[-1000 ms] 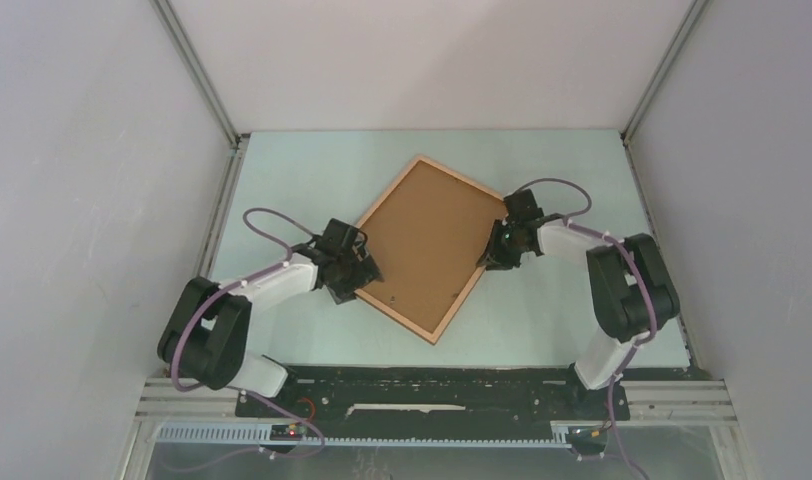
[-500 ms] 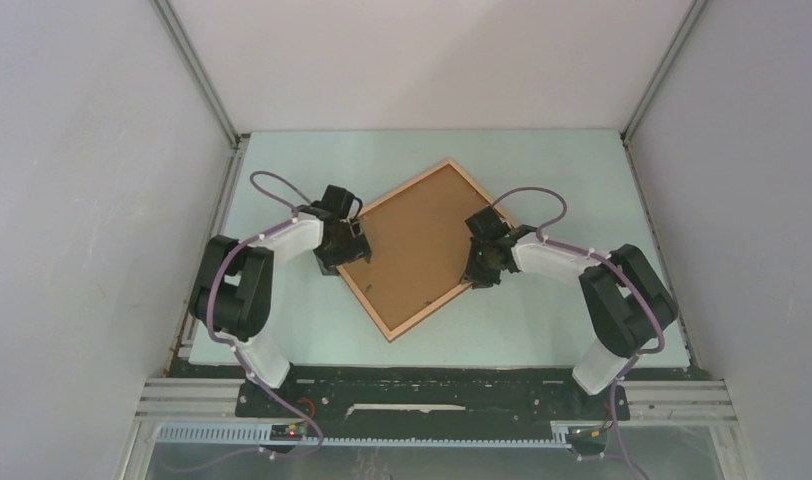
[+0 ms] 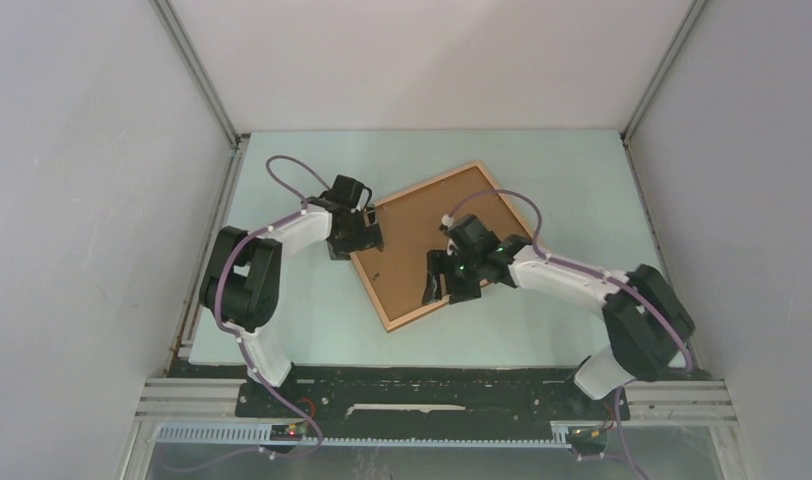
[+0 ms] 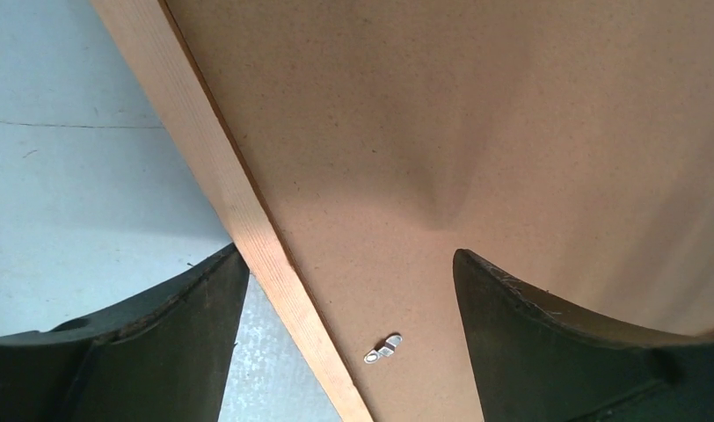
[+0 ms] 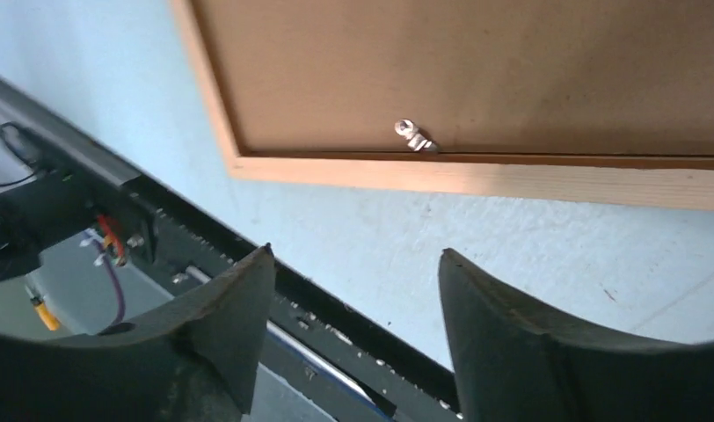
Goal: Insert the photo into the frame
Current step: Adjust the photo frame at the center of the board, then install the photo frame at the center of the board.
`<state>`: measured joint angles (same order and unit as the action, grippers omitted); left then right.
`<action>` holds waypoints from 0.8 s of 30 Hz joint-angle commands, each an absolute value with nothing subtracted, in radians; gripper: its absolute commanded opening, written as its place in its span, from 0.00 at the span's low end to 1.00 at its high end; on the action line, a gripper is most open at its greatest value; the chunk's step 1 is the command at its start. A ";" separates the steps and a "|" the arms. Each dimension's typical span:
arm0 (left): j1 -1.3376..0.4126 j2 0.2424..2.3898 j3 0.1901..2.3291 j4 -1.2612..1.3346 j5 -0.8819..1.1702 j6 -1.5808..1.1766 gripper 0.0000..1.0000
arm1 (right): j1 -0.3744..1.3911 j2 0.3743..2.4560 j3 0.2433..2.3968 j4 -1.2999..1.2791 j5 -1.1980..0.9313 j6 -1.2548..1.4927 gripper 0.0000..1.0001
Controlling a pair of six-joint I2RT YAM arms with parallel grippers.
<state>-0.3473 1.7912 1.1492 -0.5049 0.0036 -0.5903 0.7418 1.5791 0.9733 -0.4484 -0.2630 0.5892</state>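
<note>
On the table point(image 3: 282, 200), frame point(image 3: 427, 183) lies back-up, brown backing board point(image 3: 422, 230) set in it; left gripper point(image 4: 349, 264) released, astride frame's left rail; right gripper point(image 5: 353, 259) released, empty, above frame's near rail.

One frame point(image 4: 239, 211) lies on one table point(image 3: 312, 320), with one brown backing board point(image 3: 422, 235) set inside it. Several small metal clips show on that board, among them one clip point(image 4: 382, 348) just inside the frame's left edge, another clip point(image 5: 415, 137) just inside its near edge. Two arms reach the frame: the left arm point(image 3: 282, 235) at its left corner, the right arm point(image 3: 572, 275) over its near edge. There are two grippers, the left gripper point(image 3: 357, 235) and the right gripper point(image 3: 444, 285), each with two dark fingers point(image 4: 160, 334), four in all. Two purple cables run along the arms, one cable point(image 3: 282, 165) left of the frame and one cable point(image 3: 492, 195) over it.
</note>
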 commanded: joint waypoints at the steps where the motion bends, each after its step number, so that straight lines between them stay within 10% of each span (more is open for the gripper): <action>1: -0.356 1.710 1.176 -0.453 0.037 -0.555 0.87 | 0.654 1.419 1.006 -0.446 -0.266 0.488 0.79; 12: -0.359 1.534 1.077 -0.529 0.046 -0.547 0.89 | 0.130 1.621 1.269 -0.366 -0.336 0.541 0.83; 24: -0.365 1.504 0.871 -0.426 0.080 -0.636 0.89 | 0.034 2.048 1.639 -0.698 -0.114 0.224 0.80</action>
